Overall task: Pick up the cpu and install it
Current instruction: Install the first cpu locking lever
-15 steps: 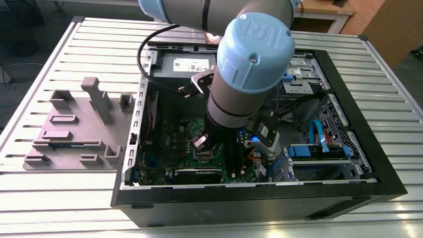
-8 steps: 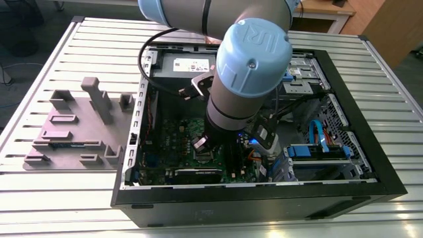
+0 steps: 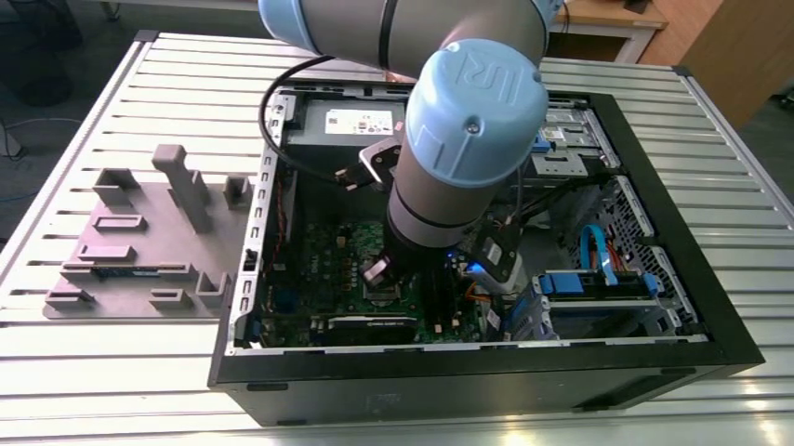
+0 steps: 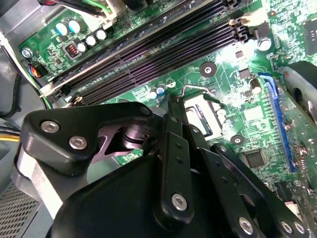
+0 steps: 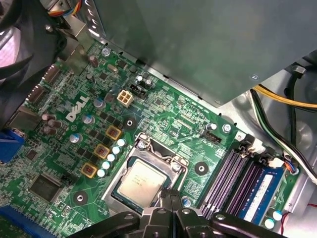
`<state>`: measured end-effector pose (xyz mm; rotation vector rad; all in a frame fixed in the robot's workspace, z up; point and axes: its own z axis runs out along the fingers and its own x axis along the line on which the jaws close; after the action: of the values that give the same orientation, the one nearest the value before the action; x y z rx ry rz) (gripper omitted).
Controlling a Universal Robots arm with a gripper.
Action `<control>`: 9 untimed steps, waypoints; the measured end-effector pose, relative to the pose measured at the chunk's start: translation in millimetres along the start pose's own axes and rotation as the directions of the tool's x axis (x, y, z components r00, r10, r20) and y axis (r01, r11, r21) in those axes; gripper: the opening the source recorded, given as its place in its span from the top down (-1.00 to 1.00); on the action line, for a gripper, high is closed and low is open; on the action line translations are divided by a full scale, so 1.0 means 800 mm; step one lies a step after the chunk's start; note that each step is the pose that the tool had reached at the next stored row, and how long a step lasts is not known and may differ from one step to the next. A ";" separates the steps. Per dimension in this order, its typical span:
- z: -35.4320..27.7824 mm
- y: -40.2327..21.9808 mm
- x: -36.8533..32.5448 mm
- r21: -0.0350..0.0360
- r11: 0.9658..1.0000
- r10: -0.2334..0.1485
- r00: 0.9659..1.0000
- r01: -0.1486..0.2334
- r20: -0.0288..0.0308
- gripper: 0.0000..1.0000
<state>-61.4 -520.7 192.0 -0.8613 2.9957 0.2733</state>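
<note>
We see the cpu (image 5: 141,181) lying flat in the motherboard (image 5: 163,109) socket. The gripper (image 5: 170,197) hangs just beside the cpu's edge, fingers pressed together, holding nothing.

One chip (image 5: 140,181), one green board (image 5: 163,111), one computer case (image 3: 694,307), one grey holder (image 3: 137,242), four memory slots (image 4: 163,47).
</note>
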 end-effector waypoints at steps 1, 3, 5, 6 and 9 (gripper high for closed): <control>0.0005 -0.0003 0.0002 0.000 1.000 0.000 1.000 0.000 0.000 0.79; 0.0010 -0.0006 0.0003 0.000 1.000 0.000 1.000 0.000 0.000 0.79; 0.0011 -0.0006 0.0003 0.000 1.000 0.000 1.000 0.000 0.000 0.79; 0.0016 -0.0008 0.0004 0.000 1.000 0.000 1.000 0.000 0.000 0.79; 0.0034 -0.0017 0.0009 0.000 1.000 0.000 1.000 0.000 -0.001 0.79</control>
<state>-61.5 -521.8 189.0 -0.8615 2.9962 0.2725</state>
